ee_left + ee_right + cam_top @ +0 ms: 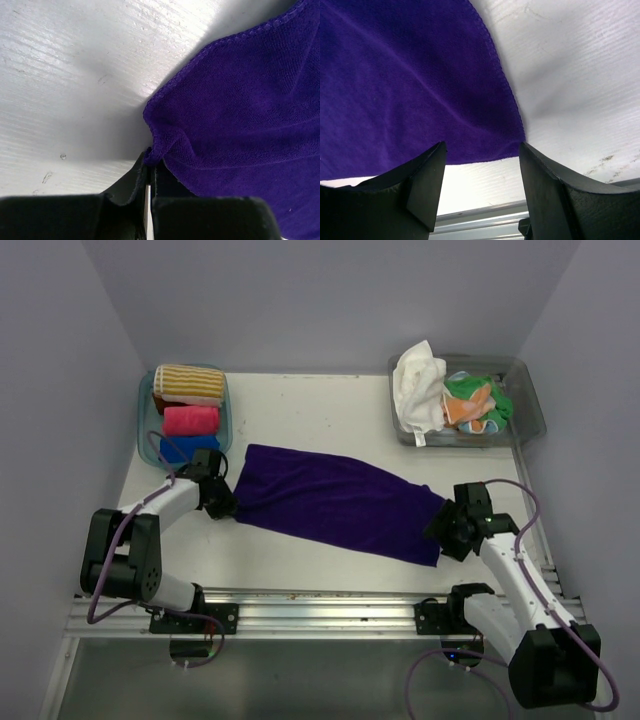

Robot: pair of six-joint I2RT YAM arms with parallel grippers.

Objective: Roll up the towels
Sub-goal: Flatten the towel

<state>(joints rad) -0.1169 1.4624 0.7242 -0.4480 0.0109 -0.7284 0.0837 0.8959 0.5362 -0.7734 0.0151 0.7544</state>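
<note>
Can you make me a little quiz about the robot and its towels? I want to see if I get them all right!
1. True or false: the left pincer is shut on a corner of the flat purple cloth towel.
2. Pick one: the right pincer is A) open, with a corner of the purple towel between its fingers, B) shut on a white towel, C) lifting a tub.
3. Fill in the number: ___ rolled towels lie in the clear plastic tub at the back left.

Key: 1 true; 2 A; 3 four.
</note>
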